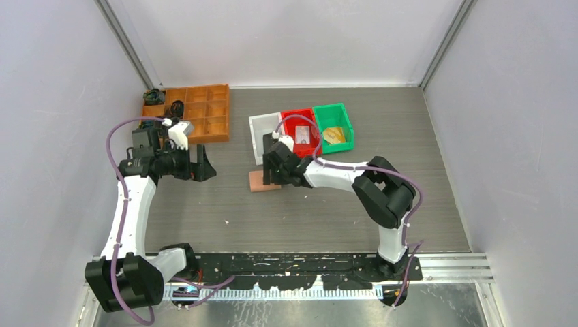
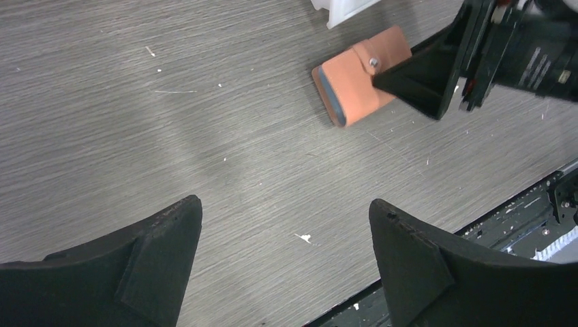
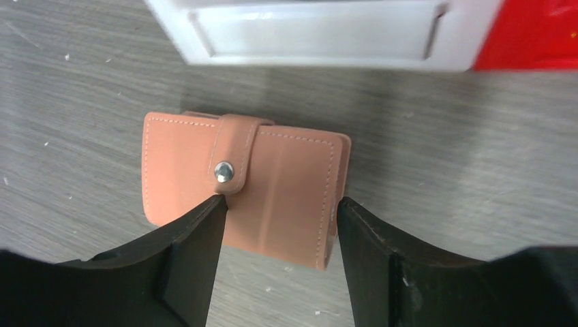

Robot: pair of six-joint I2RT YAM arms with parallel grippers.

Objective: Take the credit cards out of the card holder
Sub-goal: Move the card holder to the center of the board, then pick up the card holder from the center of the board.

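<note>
Two arms in view, and only the right one was at the work. The card holder (image 3: 242, 184) lay flat on the table (image 2: 136, 102), just in front of the white bin (image 3: 313, 61), folded shut with its tab (image 3: 235, 153) snapped down over the top face. No credit cards showed at the holder, and its inner pockets were hidden by the closed cover.

The right fingers (image 3: 279, 204) were spread apart and gripped nothing. In the right wrist view they stood low over the near edge of the holder, one tip just below the snap stud (image 3: 223, 171) and the other at the holder's right edge. We could not tell whether either tip touched the leather. The left fingers (image 2: 285, 204) were also spread and empty, hanging over bare table well apart from the holder.

A whitish flat piece (image 1: 302, 134) lay in the red bin (image 1: 290, 116) and a yellowish piece (image 1: 334, 135) in the green bin (image 1: 344, 112). They were too small for us to say what they were.

We judged the step in hand to be the approach to the closed holder, with opening not yet done. The next move calls for the right fingers to grip the closed holder and lift it whole. The holder is light and the left arm will probably not need to pin it down. Only with the snap undone can the cover fold back and expose the slots.
</note>
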